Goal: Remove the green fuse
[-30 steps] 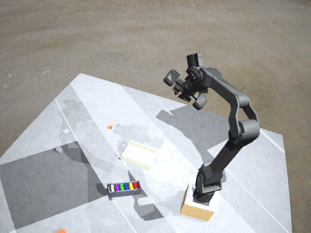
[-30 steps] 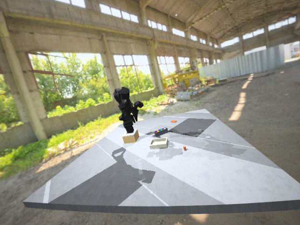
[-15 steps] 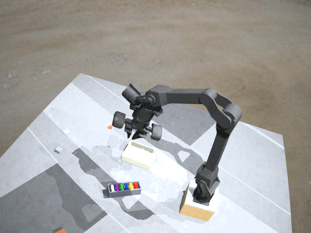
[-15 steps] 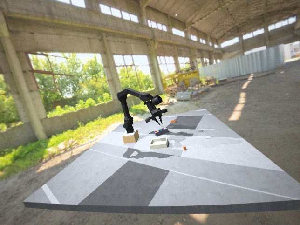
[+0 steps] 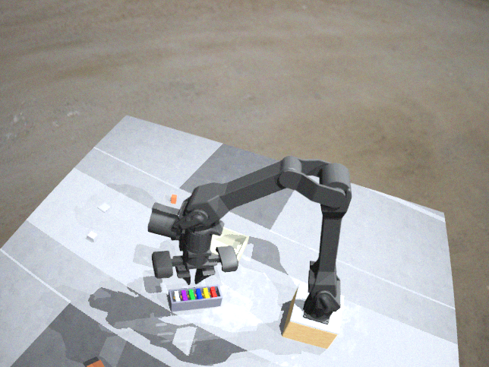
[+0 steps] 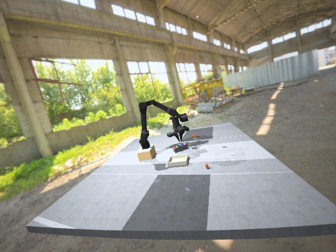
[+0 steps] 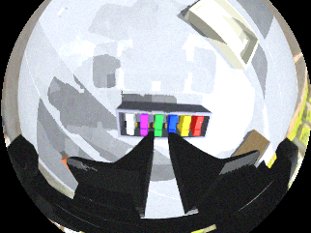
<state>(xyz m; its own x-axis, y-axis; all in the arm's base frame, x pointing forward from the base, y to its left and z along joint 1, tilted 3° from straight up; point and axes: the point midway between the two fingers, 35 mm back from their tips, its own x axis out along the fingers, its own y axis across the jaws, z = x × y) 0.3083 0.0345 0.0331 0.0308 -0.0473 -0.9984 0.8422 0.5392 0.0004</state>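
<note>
The tabletop point(image 5: 367, 236) is lying as a flat slab patterned in pale grey, white and dark grey bands crossed by thin white lines. Sitting on it near the middle is the grey fuse block point(image 5: 195, 298), with the cream tray point(image 6: 177, 160) resting close beside it but apart. To the right of the block in the top view, a wooden box point(image 5: 307, 329) is standing on the tabletop and carrying the arm's base. Two small white blocks point(image 5: 104, 207) are lying well off to the left, and a small orange block point(image 5: 173, 198) is lying farther back. Another orange piece point(image 5: 94, 362) is showing at the near edge.
</note>
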